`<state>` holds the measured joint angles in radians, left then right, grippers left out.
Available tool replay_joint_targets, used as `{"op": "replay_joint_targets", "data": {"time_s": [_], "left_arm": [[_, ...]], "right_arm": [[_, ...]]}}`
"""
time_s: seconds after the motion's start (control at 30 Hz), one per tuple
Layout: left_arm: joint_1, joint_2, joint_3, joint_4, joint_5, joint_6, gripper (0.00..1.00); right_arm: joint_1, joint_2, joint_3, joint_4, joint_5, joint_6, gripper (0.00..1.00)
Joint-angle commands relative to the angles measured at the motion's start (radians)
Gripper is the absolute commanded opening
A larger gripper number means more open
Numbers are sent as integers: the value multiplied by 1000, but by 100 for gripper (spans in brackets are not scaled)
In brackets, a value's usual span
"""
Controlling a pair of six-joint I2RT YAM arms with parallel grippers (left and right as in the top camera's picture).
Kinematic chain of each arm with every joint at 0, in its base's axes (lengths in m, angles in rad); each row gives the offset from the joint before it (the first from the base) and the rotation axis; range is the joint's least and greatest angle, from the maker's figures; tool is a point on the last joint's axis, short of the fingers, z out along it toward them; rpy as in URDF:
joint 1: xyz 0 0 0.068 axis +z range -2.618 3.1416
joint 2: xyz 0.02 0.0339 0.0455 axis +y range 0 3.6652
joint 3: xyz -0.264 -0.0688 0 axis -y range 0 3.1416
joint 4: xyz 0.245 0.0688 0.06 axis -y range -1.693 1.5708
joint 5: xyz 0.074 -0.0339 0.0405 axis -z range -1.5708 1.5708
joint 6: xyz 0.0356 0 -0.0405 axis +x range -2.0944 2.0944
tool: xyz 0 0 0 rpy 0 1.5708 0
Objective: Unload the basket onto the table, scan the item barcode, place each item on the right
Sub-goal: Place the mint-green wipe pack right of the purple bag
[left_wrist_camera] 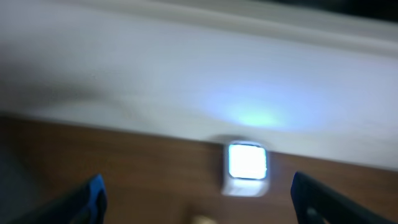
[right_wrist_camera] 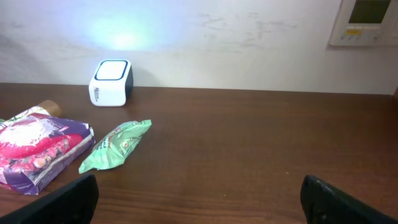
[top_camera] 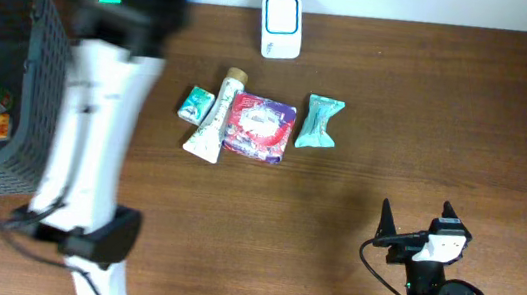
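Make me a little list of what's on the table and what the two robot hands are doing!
scanner: white, screen lit, by the wall
items: green box, tube, red packet, teal packet, side by side
basket: grey, at the left, things inside
left gripper: open, empty, facing the scanner
right gripper: open, empty
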<state>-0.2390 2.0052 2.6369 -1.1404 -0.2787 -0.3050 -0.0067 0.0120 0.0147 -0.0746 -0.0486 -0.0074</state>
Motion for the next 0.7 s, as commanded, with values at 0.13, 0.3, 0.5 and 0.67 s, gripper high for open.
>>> {"op": "replay_joint_targets", "data": {"time_s": [0.13,0.3,0.5,0.67], "left_arm": [[536,12,-19,-224,10,-211,93],[776,69,-81,-245,113,-211,90],[872,158,-299,-265,182,-442,87],[922,191,-548,-127,185,-543,87]], "right_arm": [[6,-6,-9,-1,8,1,99],[6,-6,-9,-1,8,1,99],[6,-6,-9,-1,8,1,98],[6,-6,-9,-1,8,1,99]]}}
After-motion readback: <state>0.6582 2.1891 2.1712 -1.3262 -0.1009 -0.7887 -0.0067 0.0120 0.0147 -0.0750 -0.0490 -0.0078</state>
